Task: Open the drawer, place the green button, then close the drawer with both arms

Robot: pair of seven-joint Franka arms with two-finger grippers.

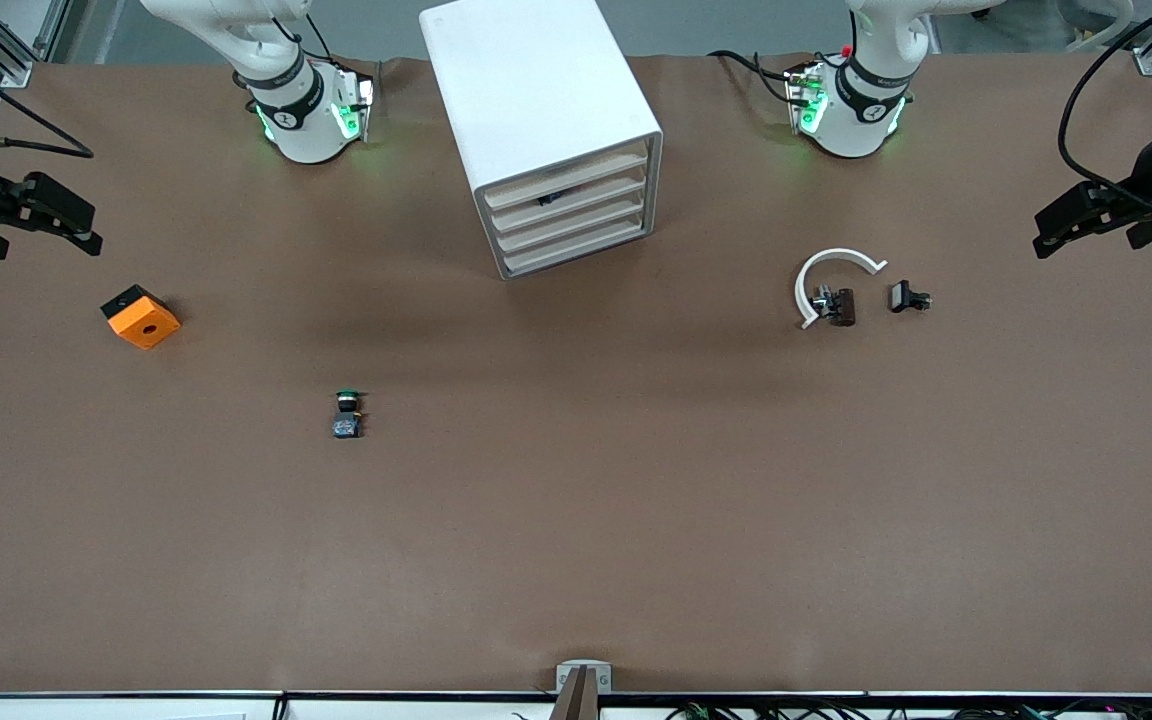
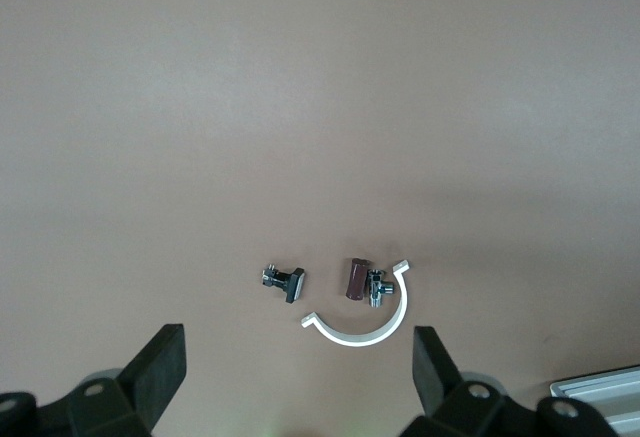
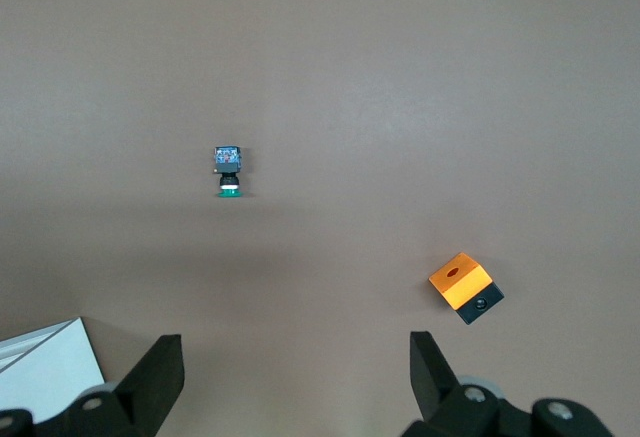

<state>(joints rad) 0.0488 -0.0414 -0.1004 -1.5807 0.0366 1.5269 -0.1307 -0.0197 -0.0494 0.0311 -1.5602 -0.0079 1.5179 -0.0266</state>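
1. Sitting out on bare table, the button [image 1: 347, 414] is nearer the front camera than the drawer cabinet [image 1: 546, 130], drawers all shut.
2. Left gripper [image 1: 1086, 215] and right gripper [image 1: 41, 215] both hang wide open, holding nothing.
3. Risks, I reckon: grabbing the orange block [image 1: 141, 317] instead, or the tiny button tipping and slipping out.

A brown table [image 1: 576, 520] is seen, on which several things are laid. A white drawer cabinet [image 1: 541, 130] with four closed drawers is set between the two arm bases. The button [image 1: 347, 413] is laid on its side, nearer to the front camera than the cabinet. An orange block [image 1: 141, 317] with a hole is placed toward the right arm's end. A white curved strip [image 1: 829, 277] is laid toward the left arm's end, with a small dark part [image 1: 835, 305] inside its curve and a small black part [image 1: 908, 297] just beside it.
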